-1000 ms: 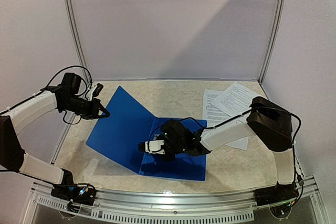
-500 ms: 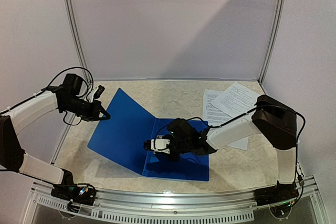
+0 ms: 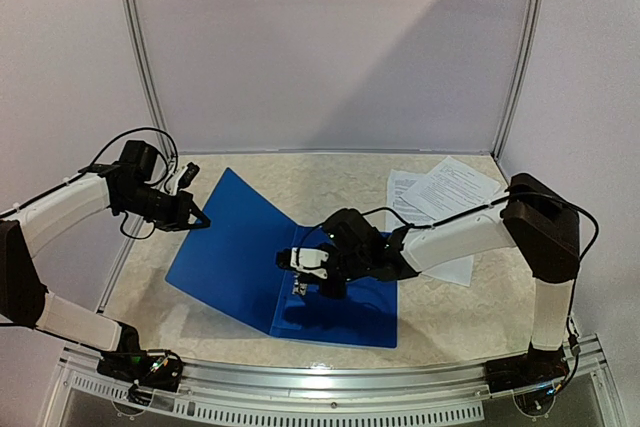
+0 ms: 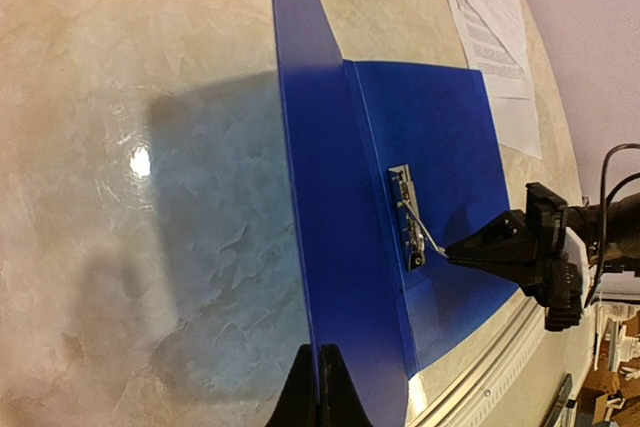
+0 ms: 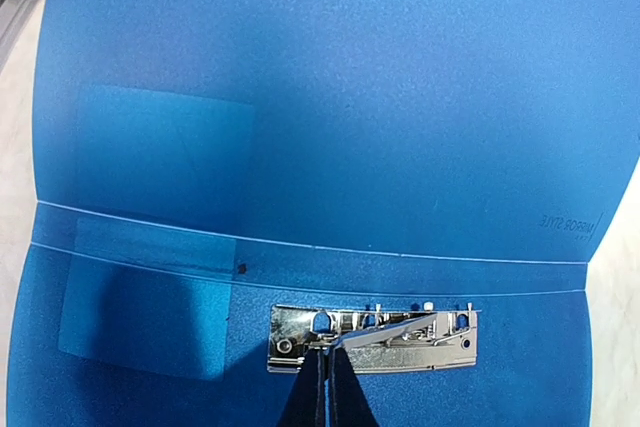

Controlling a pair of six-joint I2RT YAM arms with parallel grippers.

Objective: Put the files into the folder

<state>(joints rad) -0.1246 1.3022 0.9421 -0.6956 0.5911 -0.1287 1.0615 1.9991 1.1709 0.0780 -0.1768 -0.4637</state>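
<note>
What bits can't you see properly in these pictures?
- Words on the papers: too small in the top view, cut off by the edge in the left wrist view.
- Part of the papers: under the right arm, top view.
- The print on the folder: too small, right wrist view.
- Whether the right gripper pinches the clip lever or only pushes it: its fingertips cover the spot, right wrist view.

The right jaws have lifted the lever of the folder [image 3: 230, 237]'s clip [image 3: 298, 289].
</note>
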